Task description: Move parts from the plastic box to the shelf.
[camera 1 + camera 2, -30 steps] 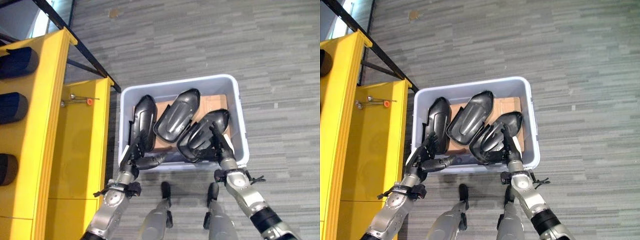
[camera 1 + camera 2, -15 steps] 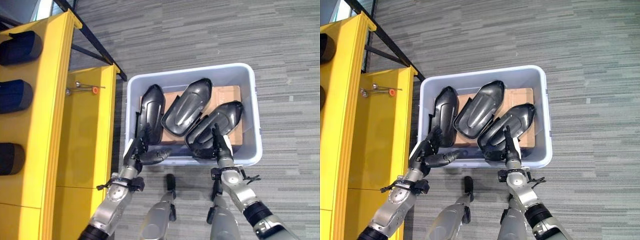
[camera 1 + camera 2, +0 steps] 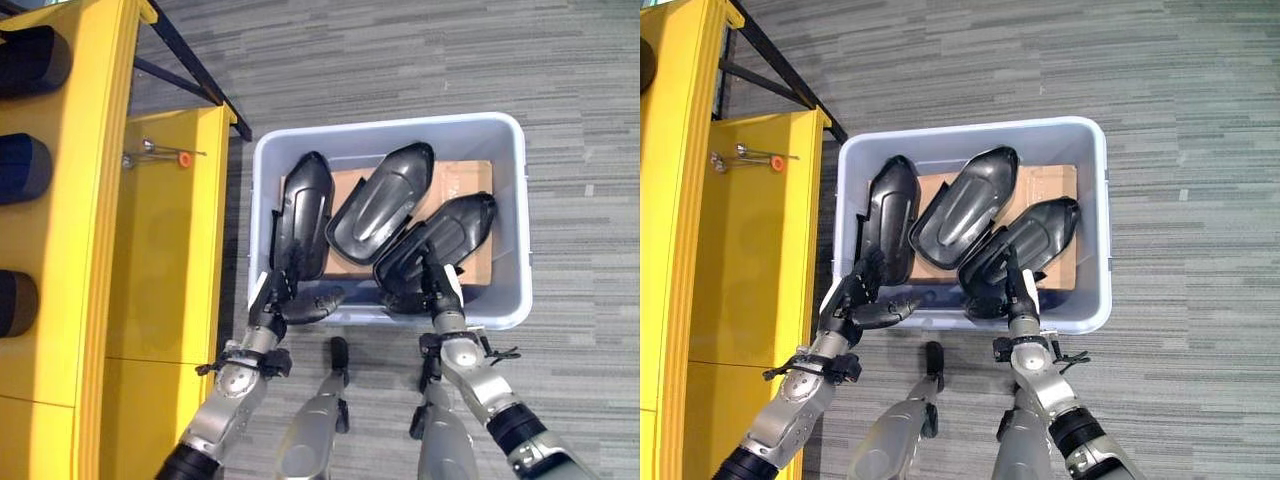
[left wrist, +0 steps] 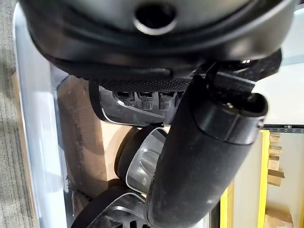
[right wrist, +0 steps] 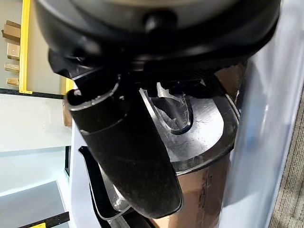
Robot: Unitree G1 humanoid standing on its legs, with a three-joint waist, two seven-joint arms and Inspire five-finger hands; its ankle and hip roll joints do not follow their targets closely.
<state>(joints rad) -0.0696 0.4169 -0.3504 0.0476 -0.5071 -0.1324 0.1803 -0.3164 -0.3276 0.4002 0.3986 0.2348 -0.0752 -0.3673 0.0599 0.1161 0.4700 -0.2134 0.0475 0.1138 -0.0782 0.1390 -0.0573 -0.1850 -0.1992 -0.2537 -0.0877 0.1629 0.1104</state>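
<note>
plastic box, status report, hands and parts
Left hand open at the left black part. Right hand on the right black part, grip unclear. Three parts in plastic box; nothing blocking.

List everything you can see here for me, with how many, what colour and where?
Plastic box: one, pale grey, on the floor in front of the robot.
Parts: three, glossy black, lying side by side in the box.
Cardboard: one brown sheet, under the parts.
Shelf: one, yellow, to the robot's left.
Pads: three, dark, on the shelf.
Floor: grey striped carpet.
Left hand: dark, at the box's near left rim.
Right hand: dark, at the right part's near end.
</note>
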